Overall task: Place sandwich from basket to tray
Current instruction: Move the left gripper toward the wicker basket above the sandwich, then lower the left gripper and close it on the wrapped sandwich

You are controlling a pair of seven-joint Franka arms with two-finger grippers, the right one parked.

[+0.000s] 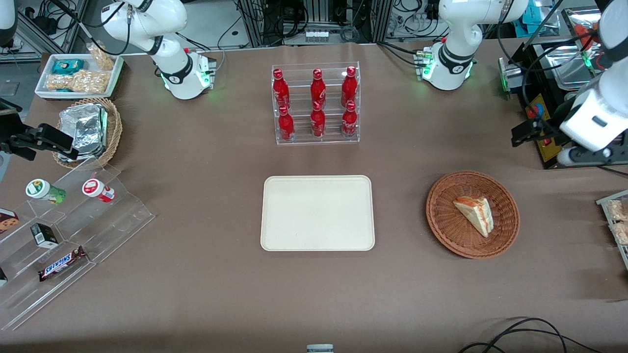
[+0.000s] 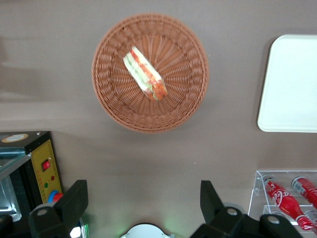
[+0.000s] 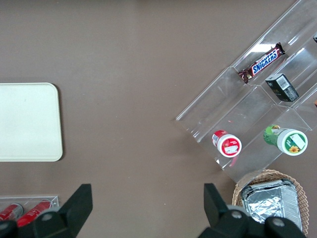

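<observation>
The sandwich (image 1: pixel 475 214) lay on its side in the reddish wicker basket (image 1: pixel 444 228), about three o'clock from the bare cream tray (image 1: pixel 317 213) on the tabletop (image 1: pixel 206 274). Farther back, the tool (image 2: pixel 143 206) hung high, fingers spread and empty. The soft wedge could well squash or shed filling under a hard pinch, or a low descent might catch the basket's rim.

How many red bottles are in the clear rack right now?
6: three on the rack's upper step, three on the lower step nearer the camera. None looks hidden. The hand hangs open, away from the basket.
</observation>
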